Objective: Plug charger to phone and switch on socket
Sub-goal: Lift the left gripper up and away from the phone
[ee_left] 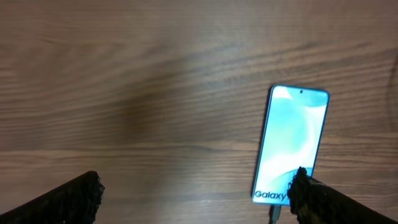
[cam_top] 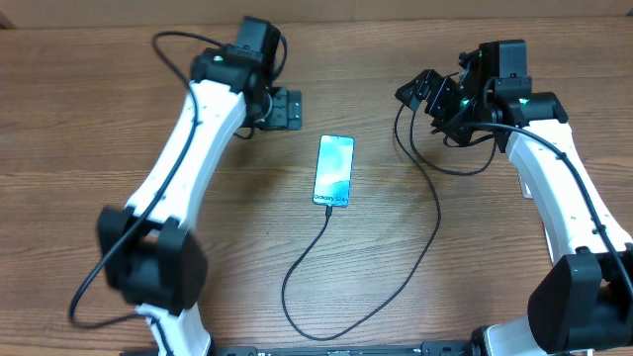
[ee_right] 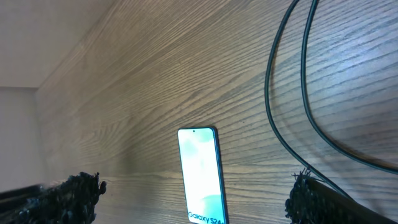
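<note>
The phone (cam_top: 334, 171) lies flat mid-table, its cyan screen lit and the dark text at the near end. The charger (cam_top: 435, 218), a thin black cable, runs from the phone's near end in a wide loop toward the table front, then up to the right arm. Its tip sits in the phone's port (ee_left: 275, 215). My left gripper (cam_top: 289, 110) hangs open to the left of and beyond the phone (ee_left: 291, 146). My right gripper (cam_top: 420, 94) is open at the far right, above two cable strands (ee_right: 268, 81), the phone (ee_right: 202, 177) ahead of it. The socket is out of view.
Bare wood-grain tabletop (cam_top: 227, 227) surrounds the phone. A pale wall or edge (ee_right: 18, 124) bounds the table on the left of the right wrist view. The arms' own bases stand at the front corners.
</note>
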`<act>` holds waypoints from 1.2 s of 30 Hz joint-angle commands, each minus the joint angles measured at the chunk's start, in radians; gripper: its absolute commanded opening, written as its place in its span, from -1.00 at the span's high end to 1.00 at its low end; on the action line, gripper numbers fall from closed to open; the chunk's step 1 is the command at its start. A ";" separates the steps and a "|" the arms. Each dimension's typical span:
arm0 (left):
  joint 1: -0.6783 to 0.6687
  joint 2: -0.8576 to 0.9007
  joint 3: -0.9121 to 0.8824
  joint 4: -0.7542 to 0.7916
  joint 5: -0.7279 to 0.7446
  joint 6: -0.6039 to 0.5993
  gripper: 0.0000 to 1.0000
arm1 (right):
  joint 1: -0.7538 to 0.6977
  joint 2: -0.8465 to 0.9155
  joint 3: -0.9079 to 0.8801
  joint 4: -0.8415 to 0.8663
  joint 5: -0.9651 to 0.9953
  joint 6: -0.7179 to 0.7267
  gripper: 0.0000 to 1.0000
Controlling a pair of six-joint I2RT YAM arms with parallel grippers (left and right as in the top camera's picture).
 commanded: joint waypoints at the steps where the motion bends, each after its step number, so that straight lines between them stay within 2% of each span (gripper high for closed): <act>1: 0.002 -0.090 0.025 -0.024 -0.115 0.019 -0.99 | -0.007 -0.028 0.009 0.001 0.011 -0.008 -0.99; 7: 0.002 -0.209 0.025 -0.061 -0.184 0.020 -0.99 | -0.006 -0.028 0.009 -0.003 0.011 -0.008 -0.99; 13: 0.002 -0.285 0.025 -0.072 -0.182 0.023 -0.99 | -0.007 -0.028 0.009 -0.006 0.011 -0.008 -0.99; 36: 0.002 -0.292 0.024 -0.083 -0.182 0.023 -0.99 | -0.006 -0.028 0.009 -0.014 0.010 -0.008 -0.99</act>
